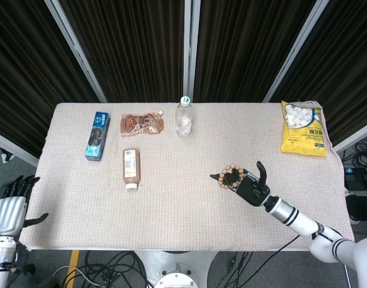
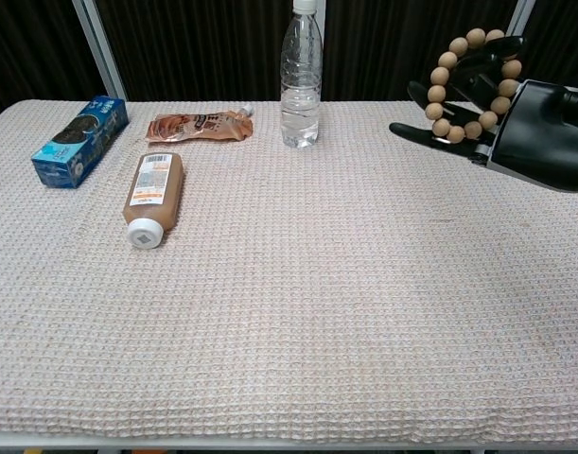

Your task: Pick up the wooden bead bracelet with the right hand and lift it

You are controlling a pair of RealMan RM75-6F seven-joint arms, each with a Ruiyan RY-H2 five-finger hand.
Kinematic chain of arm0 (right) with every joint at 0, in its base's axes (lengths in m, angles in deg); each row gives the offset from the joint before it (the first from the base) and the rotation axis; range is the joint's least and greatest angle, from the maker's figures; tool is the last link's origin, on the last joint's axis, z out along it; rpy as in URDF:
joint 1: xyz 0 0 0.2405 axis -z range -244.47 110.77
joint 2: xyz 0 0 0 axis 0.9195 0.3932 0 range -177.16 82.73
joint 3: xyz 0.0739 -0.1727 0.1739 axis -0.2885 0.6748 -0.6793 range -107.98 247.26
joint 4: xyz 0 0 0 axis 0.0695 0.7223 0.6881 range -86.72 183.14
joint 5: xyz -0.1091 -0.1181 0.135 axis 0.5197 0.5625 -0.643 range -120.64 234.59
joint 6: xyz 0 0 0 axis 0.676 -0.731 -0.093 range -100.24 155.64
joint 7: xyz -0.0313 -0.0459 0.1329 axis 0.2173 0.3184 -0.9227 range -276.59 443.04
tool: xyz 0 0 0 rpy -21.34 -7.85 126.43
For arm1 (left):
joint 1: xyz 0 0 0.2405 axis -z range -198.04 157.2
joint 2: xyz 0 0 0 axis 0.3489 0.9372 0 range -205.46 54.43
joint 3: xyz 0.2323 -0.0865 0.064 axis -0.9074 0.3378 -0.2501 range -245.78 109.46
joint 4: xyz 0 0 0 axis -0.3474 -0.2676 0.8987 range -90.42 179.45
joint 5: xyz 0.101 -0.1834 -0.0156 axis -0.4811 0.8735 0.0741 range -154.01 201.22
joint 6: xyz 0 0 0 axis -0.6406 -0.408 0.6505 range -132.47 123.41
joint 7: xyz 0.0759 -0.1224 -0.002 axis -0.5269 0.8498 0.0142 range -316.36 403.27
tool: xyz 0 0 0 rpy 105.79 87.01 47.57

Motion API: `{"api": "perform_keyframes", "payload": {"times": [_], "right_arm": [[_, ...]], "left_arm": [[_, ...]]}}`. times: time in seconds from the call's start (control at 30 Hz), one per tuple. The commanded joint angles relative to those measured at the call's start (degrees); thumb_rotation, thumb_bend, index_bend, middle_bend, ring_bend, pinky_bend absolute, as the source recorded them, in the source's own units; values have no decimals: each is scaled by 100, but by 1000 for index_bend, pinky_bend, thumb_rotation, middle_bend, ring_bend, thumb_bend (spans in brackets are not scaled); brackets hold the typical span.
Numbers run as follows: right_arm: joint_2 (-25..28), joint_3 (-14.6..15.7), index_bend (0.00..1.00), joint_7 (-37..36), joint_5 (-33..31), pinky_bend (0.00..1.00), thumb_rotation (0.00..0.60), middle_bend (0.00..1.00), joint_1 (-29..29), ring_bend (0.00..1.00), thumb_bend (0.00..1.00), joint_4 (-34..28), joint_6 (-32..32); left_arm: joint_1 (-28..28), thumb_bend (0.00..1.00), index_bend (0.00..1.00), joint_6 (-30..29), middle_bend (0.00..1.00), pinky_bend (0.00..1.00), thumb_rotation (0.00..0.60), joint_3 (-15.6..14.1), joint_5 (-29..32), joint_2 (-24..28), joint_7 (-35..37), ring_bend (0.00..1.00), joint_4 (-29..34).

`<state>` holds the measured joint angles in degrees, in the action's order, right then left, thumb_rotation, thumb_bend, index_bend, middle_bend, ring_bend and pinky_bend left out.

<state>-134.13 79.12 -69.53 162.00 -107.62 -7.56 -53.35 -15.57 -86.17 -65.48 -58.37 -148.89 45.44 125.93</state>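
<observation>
Wooden bead bracelet (image 2: 472, 83) hangs looped over the right hand's (image 1: 250, 187) dark fingers (image 2: 419, 131), held clear above the bench (image 1: 189, 198). Only the head view shows the left hand (image 1: 11, 207), off the bench's left edge with fingers spread and holding nothing, and the yellow snack bag (image 1: 303, 129).

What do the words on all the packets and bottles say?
None can be read.
Blue box: print too blurred.
Brown pouch: lettering too blurred.
Brown bottle: label print too small.
Water bottle: no readable label.
Yellow bag: writing too small.
</observation>
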Motion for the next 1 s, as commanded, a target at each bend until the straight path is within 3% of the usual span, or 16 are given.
{"api": "perform_keyframes", "payload": {"times": [0.03,0.23,0.33,0.53,1.0], "right_arm": [[25,58,633,443,-58,0,176,552,-65,196,117,-60,185],[124,-37,634,1920,-354,0,177,553,-18,217,386,-489,502],[160,-74,634,2386,-501,0,177,557,25,231,467,-664,620],[223,-100,635,2665,-602,0,176,562,64,231,531,-826,668],[402,-99,639,2952,-635,0,176,564,177,236,819,-910,580]], "left_arm": [[-1,0,140,2,99,117,600,1,8,-3,6,0,-5],[2,0,140,25,99,117,600,-3,22,-22,38,0,-43],[5,0,140,31,99,117,600,-5,22,-28,44,0,-58],[-3,0,140,3,99,117,600,3,23,-40,50,0,-77],[-2,0,140,-27,99,117,600,15,15,-67,25,0,-101]]}}
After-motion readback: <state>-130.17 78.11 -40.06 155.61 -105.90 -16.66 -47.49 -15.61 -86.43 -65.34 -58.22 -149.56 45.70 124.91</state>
